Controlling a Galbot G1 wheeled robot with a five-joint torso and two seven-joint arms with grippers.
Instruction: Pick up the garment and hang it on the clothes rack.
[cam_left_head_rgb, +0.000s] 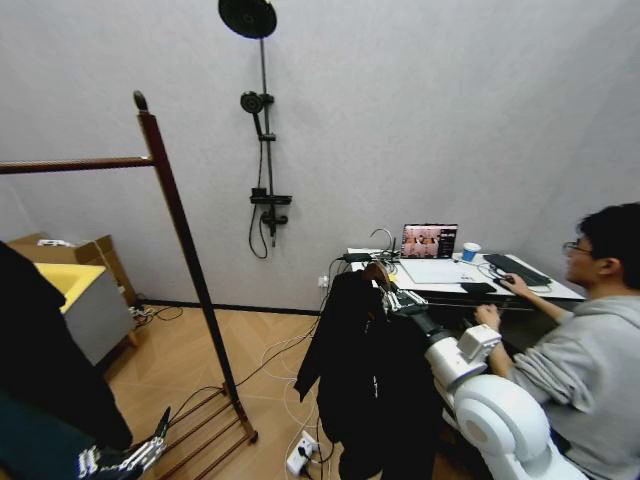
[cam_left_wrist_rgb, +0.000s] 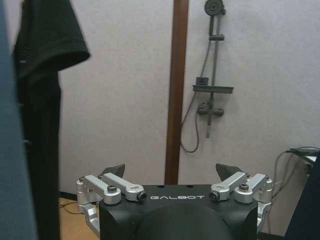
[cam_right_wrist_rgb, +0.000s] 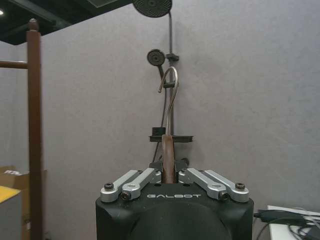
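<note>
Item: my right gripper (cam_right_wrist_rgb: 169, 176), clamped on the wooden hanger (cam_right_wrist_rgb: 168, 157) neck, metal hook (cam_right_wrist_rgb: 169, 80) upright and free so it can catch a bar. Below hangs the garment (cam_left_head_rgb: 365, 385), black jacket, clear of the floor. My left gripper (cam_left_wrist_rgb: 170, 175), spread wide and empty, parked low beside the clothes rack (cam_left_head_rgb: 175, 215). Crossbar (cam_left_head_rgb: 75, 164) bare near the post; open floor between jacket and rack.
</note>
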